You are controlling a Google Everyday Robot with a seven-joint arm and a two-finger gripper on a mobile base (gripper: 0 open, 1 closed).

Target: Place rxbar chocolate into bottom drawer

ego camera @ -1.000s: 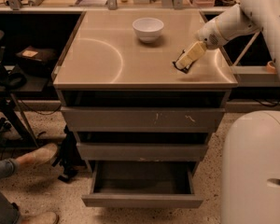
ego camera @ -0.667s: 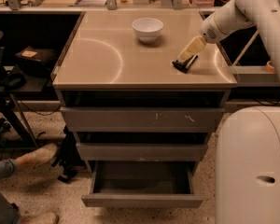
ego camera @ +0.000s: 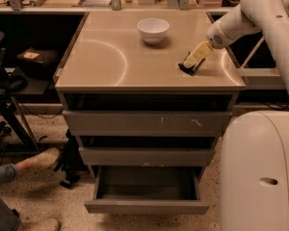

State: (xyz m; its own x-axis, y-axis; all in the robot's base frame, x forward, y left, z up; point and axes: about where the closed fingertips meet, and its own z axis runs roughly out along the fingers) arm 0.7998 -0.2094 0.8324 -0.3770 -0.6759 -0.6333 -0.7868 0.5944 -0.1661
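Observation:
The rxbar chocolate (ego camera: 186, 69) is a small black bar on the right part of the grey cabinet top (ego camera: 101, 57). My gripper (ego camera: 190, 66) reaches down from the upper right on the white arm, and its tips are at the bar, touching or just over it. The bottom drawer (ego camera: 147, 207) is pulled open below. Its dark tray floor shows and has nothing in it. It lies well below and left of the gripper.
A white bowl (ego camera: 153, 30) stands at the back middle of the top. Two shut drawers (ego camera: 144, 123) sit above the open one. My white base (ego camera: 260, 172) fills the lower right. A person's feet (ego camera: 33, 162) and a chair base are at the lower left.
My gripper has shifted slightly left and lower onto the black bar. The bar, bowl and drawers have stayed where they were.

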